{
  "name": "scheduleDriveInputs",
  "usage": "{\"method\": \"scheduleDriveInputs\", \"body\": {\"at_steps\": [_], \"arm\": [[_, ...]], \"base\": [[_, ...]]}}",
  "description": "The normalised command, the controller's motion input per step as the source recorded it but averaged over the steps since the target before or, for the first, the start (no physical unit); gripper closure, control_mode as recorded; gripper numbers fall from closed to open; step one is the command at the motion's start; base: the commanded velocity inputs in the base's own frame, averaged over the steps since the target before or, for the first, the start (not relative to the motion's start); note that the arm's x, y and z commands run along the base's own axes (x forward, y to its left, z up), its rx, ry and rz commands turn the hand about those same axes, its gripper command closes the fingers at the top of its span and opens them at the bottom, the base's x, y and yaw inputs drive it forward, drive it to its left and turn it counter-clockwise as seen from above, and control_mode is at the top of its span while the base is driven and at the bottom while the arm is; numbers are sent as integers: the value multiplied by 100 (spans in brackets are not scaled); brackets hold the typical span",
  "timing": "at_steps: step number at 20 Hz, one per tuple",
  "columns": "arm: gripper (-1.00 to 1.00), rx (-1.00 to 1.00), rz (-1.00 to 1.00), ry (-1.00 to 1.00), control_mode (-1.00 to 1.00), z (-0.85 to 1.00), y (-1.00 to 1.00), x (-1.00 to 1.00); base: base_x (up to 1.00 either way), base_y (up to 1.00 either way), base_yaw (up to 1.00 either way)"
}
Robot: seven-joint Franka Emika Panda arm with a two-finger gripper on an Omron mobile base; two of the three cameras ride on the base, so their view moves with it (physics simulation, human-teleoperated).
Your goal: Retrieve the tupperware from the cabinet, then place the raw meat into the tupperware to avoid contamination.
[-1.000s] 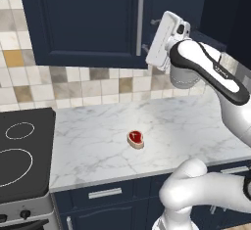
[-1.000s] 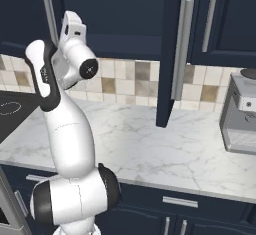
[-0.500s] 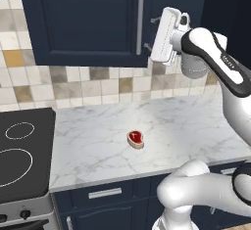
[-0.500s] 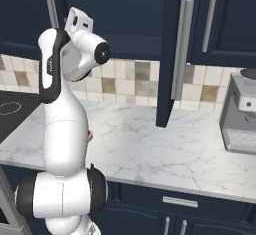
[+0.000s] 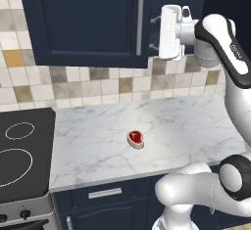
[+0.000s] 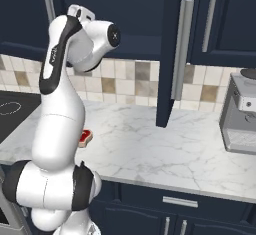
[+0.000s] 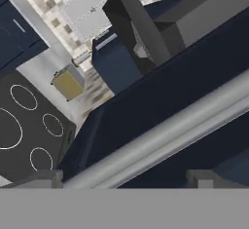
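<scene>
Left base view: gripper (image 5: pixel 156 33) wide open and empty at the cabinet (image 5: pixel 88 18) handle (image 5: pixel 140 21); tupperware unretrieved, raw meat (image 5: pixel 136 138) lies on the counter (image 5: pixel 98 141).

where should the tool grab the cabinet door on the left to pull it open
Take the long silver handle on the closed cabinet door, around its middle. It is a slim upright bar standing off the flat door, so one finger can probably go either side. Come straight at it from the front. The open tool is level with it, just to its right.
</scene>
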Motion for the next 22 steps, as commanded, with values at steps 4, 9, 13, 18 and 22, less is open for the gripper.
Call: {"method": "scheduleDriveInputs", "body": {"at_steps": [4,9,13,18,22], "arm": [[-100,-12,17,2,-100,-9,97,-54],[-100,-11,12,0,-100,-14,100,-60],[-100,-12,7,-3,-100,-17,100,-62],[-100,-12,4,-8,-100,-21,99,-63],[-100,-12,2,-9,-100,-22,98,-63]], "base": [[0,0,0],[0,0,0],[0,0,0],[0,0,0],[0,0,0]]}}
